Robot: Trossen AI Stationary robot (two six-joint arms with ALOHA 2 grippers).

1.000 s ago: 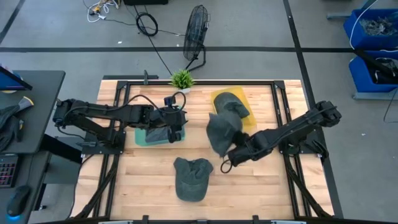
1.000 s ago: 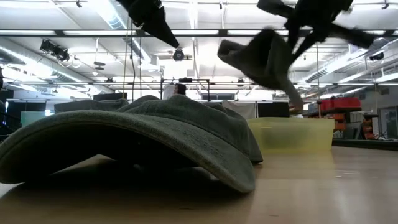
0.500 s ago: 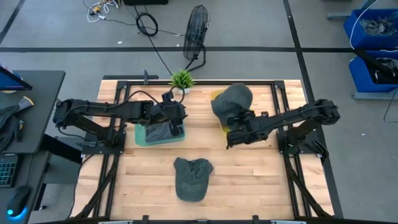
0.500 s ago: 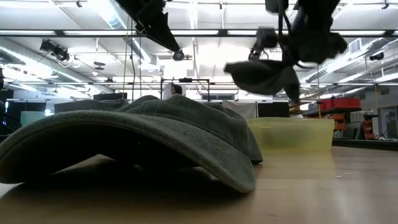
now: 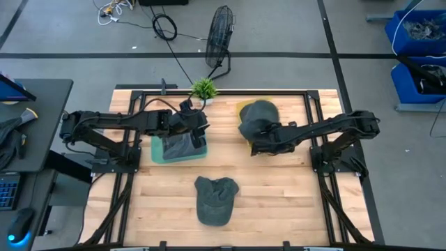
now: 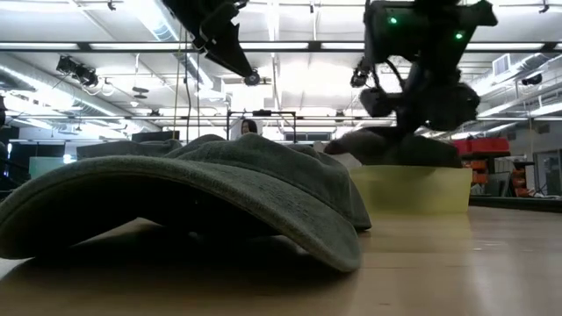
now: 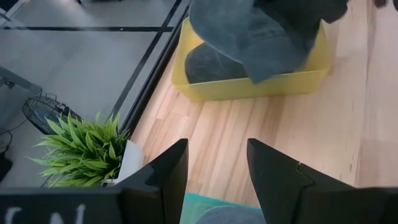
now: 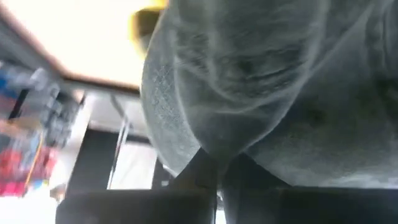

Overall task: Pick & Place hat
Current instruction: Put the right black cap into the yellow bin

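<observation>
Several grey-green hats show. One lies brim-down on the bare table [image 5: 214, 199], filling the low view's foreground [image 6: 193, 193]. One lies in the green tray [image 5: 178, 148] under my left gripper [image 5: 196, 134], which hangs open above it [image 7: 214, 180]. My right gripper [image 5: 259, 141] is shut on a third hat [image 5: 256, 115] over the yellow bin [image 5: 240, 107]. That hat rests on the bin's top [image 6: 395, 147]. Another hat [image 7: 208, 62] lies inside the bin beneath it. My right gripper pinches the hat's edge [image 8: 214, 158] between its two fingers, reaching in from the table's right and slanting toward the far side. The crown [image 8: 249, 74] bulges out beyond the fingers. The hat sits on the yellow bin's rim [image 6: 413, 171], sagging into it.
A small potted plant [image 5: 203, 88] stands at the far edge between the two arms, also showing in the left wrist view [image 7: 81, 149]. Bare wood lies between the tray, the bin and the near hat. A floor fan [image 5: 220, 31] stands beyond the table.
My right gripper has swung from over the table's middle toward the far edge and come down, carrying the hat from hanging in the air onto the yellow bin. My left gripper has drifted a little toward the far edge above the green tray.
</observation>
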